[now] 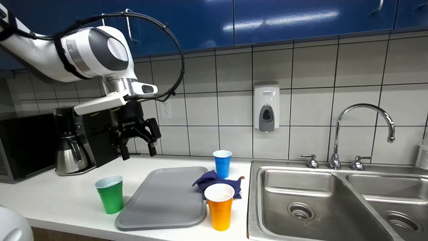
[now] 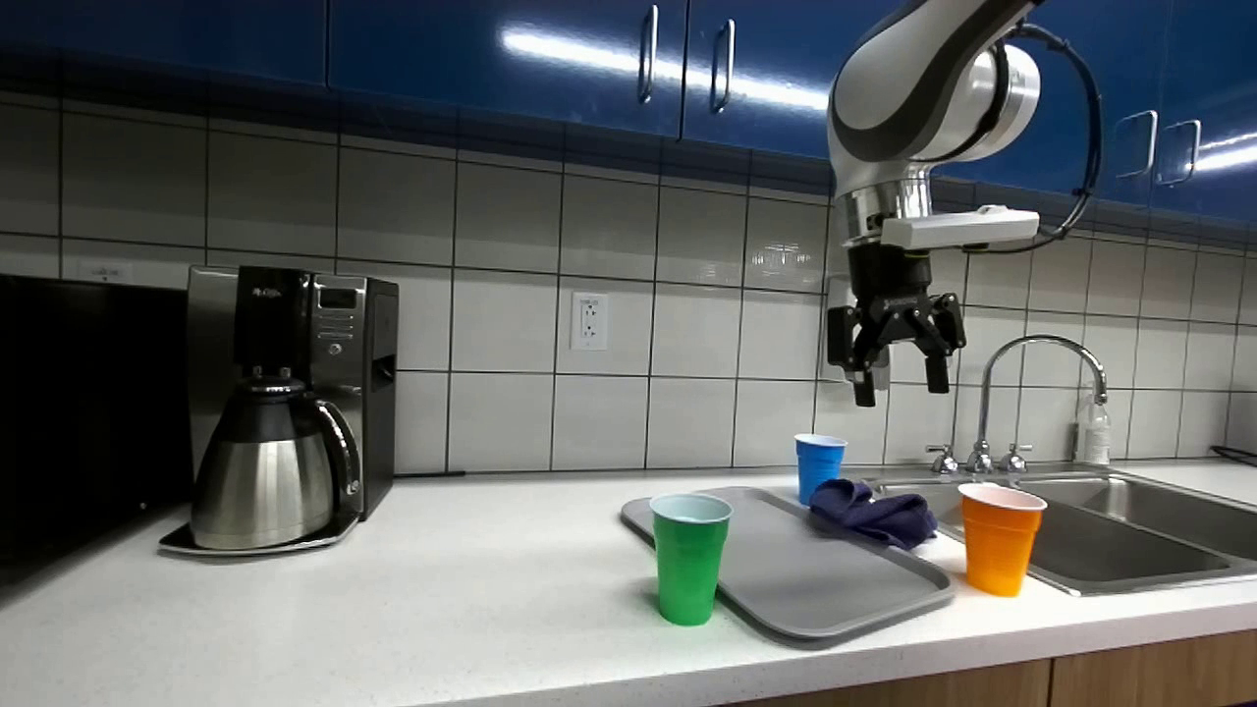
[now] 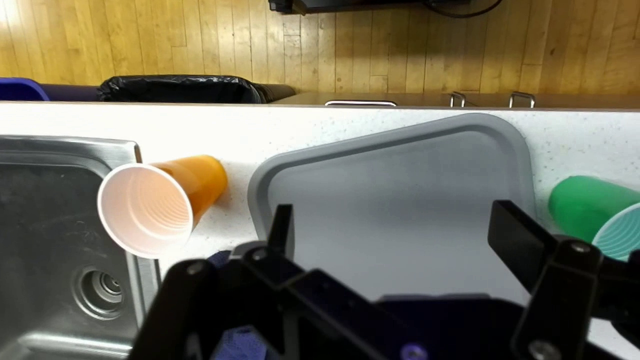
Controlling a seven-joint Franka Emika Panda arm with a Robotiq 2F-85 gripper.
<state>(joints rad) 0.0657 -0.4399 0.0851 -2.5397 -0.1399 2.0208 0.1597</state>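
My gripper [image 1: 139,153] is open and empty, pointing down high above the counter; it also shows in an exterior view [image 2: 901,393]. In the wrist view its fingers [image 3: 393,220] stand wide apart over the grey tray [image 3: 390,175]. The tray [image 1: 164,201] lies flat on the counter. A dark blue cloth [image 1: 215,182] lies crumpled at the tray's sink-side edge; part shows in the wrist view [image 3: 241,345]. A blue cup [image 2: 820,466] stands upright behind the cloth and is hidden in the wrist view. An orange cup [image 1: 220,211] and a green cup [image 1: 111,195] stand upright on opposite sides of the tray.
A double steel sink [image 1: 254,201] with a curved faucet [image 1: 337,134] lies beside the orange cup. A coffee maker with a steel carafe [image 2: 265,481] and a black appliance [image 2: 93,412] stand across the counter. Blue cabinets [image 1: 187,26] hang above; a soap dispenser [image 1: 266,97] is on the wall.
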